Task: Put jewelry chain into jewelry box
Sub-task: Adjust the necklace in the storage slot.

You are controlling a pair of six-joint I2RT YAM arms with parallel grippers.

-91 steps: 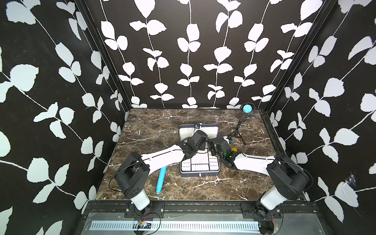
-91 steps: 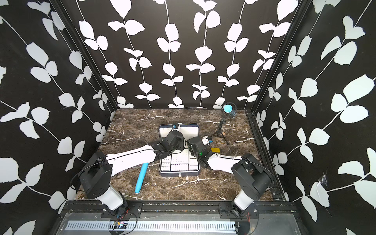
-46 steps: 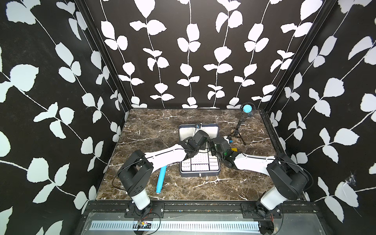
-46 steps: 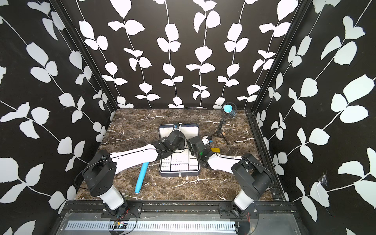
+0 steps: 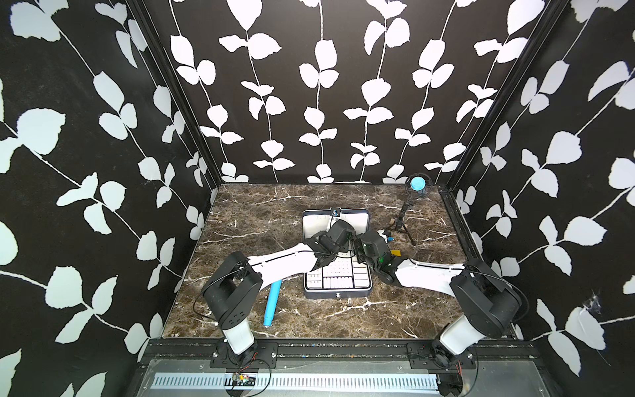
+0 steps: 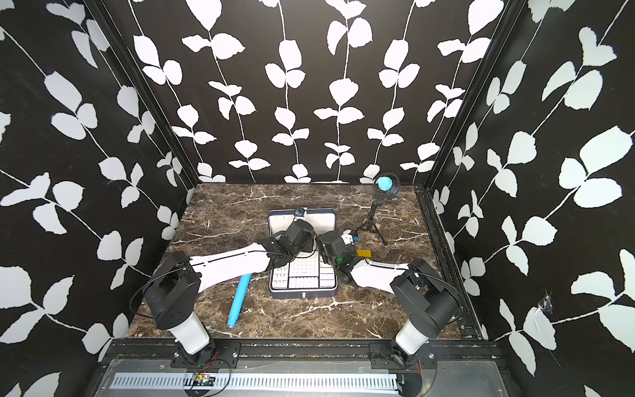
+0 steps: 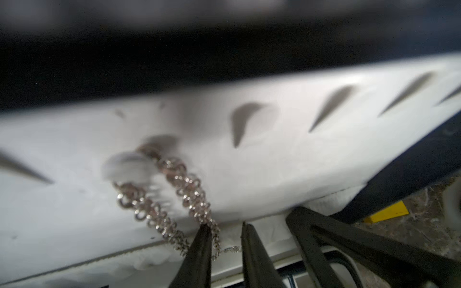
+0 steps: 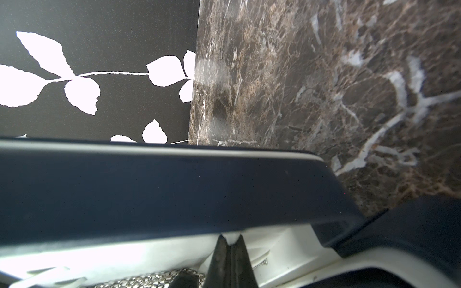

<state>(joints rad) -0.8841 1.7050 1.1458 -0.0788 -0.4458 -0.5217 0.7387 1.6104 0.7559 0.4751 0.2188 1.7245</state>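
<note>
The jewelry box (image 5: 338, 294) lies open mid-table, its white-lined lid (image 5: 357, 220) raised at the back; it shows in both top views (image 6: 302, 292). The silvery jewelry chain (image 7: 189, 189) hangs looped over a hook on the lid lining. My left gripper (image 7: 224, 225) is open by a narrow gap below that loop, and the chain's thin tail crosses between its tips. My right gripper (image 8: 230, 238) is shut, its tips against the white lining under the navy lid rim (image 8: 174, 189). Chain links (image 8: 139, 279) lie just beside it. From above both wrists (image 5: 350, 240) hide the fingers.
A blue cylinder (image 5: 272, 302) lies on the marble left of the box under my left arm. A small yellow block (image 5: 395, 253) sits right of the box, and a black tripod with a blue-centred fan (image 5: 405, 220) stands at the back right. Patterned walls enclose three sides.
My left arm's elbow has shifted slightly to the right while its wrist stayed over the lid. The right arm has not visibly moved.
</note>
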